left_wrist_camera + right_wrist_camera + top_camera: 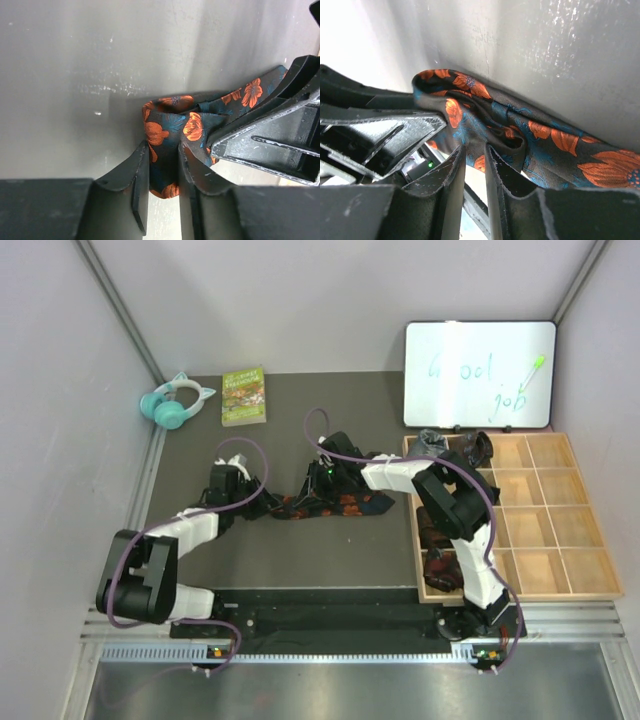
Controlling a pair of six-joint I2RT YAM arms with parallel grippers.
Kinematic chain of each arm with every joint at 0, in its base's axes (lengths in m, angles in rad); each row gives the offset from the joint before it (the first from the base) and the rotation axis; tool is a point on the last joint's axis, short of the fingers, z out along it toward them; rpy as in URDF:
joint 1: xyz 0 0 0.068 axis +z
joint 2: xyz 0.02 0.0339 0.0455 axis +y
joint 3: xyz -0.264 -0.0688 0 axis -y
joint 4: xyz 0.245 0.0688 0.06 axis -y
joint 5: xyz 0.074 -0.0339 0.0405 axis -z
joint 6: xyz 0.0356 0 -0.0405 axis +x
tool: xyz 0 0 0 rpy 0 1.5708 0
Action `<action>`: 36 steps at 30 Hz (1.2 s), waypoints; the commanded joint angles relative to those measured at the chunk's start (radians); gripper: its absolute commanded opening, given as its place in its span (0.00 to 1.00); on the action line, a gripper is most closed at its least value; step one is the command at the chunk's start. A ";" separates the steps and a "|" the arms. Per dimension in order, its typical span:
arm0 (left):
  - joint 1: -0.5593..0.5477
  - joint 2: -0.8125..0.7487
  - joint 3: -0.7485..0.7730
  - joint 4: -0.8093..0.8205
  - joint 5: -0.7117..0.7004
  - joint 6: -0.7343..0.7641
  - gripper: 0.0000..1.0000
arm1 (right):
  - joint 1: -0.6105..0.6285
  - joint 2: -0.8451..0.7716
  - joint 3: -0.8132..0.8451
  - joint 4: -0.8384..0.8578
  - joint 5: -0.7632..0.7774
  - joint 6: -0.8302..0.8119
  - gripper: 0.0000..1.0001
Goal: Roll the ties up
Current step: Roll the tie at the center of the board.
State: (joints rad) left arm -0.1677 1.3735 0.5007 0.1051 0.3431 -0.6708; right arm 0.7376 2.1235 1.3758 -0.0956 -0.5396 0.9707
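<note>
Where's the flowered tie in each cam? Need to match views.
Top: flowered tie mid-table, left of the wooden tray.
Left wrist: centre, bunched between the fingers of the left hand.
Right wrist: centre to right edge, one fold between the fingers of the right hand.
Shared landmark: the bunched fold where both hands meet.

A whiteboard (478,375) with green handwriting leans against the pale back wall (300,300), at the far right of a dark grey worktop (300,550) closed in by pale side walls. Left of the whiteboard, along the same far edge, lie a green book (243,395) and, further left, teal cat-ear headphones (177,402). Just in front of the whiteboard sits a wooden tray (560,530) of square compartments, under soft, even light.
</note>
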 commanded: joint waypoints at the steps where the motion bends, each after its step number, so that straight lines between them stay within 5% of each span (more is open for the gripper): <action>1: -0.044 -0.045 0.010 -0.083 -0.105 0.003 0.22 | -0.004 0.024 0.009 -0.001 0.043 -0.020 0.23; 16: -0.190 0.012 0.355 -0.531 -0.403 0.148 0.15 | -0.009 -0.062 0.037 -0.064 0.056 -0.053 0.24; 36: -0.415 0.266 0.710 -0.866 -0.838 0.278 0.15 | -0.152 -0.306 -0.274 0.010 0.027 -0.101 0.24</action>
State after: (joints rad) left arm -0.5564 1.6104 1.1458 -0.6754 -0.3542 -0.4271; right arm 0.6163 1.9228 1.1496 -0.1215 -0.5022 0.9100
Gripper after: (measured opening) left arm 0.293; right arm 0.240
